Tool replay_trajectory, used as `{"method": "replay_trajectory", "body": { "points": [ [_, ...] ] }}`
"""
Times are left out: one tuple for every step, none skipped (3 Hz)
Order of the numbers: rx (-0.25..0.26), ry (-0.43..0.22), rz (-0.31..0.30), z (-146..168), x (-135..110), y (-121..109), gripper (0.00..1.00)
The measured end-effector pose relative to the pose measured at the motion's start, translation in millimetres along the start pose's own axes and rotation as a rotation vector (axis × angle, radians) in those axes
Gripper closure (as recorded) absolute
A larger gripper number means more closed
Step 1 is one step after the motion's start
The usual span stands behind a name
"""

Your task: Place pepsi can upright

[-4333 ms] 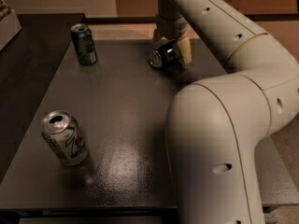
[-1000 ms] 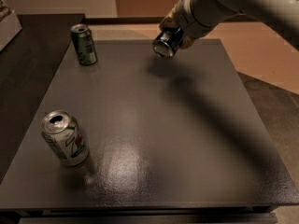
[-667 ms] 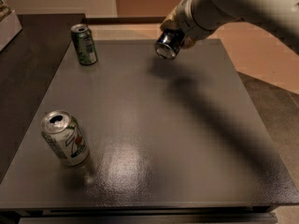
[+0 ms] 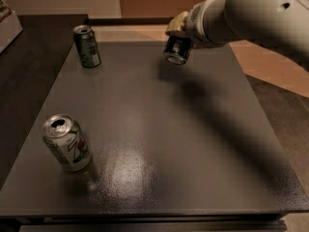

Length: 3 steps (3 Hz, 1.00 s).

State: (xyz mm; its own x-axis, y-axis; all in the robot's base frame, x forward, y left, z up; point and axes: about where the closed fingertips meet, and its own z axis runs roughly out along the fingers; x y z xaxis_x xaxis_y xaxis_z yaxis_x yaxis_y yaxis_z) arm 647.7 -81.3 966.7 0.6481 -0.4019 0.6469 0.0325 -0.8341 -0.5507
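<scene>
- The tool [image 4: 177,36] is clenching the pepsi can [image 4: 176,52] and holding it in the air over the far part of the surface [image 4: 159,129], not touching it
- The can is hanging tilted with one silver end facing down and toward the camera, so it is not yet upright
- I am judging it to be a thin, stiff shell that dents under a hard squeeze; nothing is showing whether it is full, so its weight is uncertain
- Its smooth painted side is probably slippery, so a moderate hold across the middle of the body is looking soundest
- The green can [image 4: 87,46] at far left and the white-silver can [image 4: 66,142] at near left are standing well apart from it
</scene>
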Motion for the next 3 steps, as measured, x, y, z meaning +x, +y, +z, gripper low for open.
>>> {"method": "replay_trajectory", "body": {
  "points": [
    [0.084, 0.040, -0.099, -0.7, -2.8, -4.5, 1.00],
    [0.156, 0.062, -0.180, -1.8, -6.5, -8.0, 1.00],
    [0.191, 0.106, -0.329, -1.8, -10.4, -5.2, 1.00]
  ]
}}
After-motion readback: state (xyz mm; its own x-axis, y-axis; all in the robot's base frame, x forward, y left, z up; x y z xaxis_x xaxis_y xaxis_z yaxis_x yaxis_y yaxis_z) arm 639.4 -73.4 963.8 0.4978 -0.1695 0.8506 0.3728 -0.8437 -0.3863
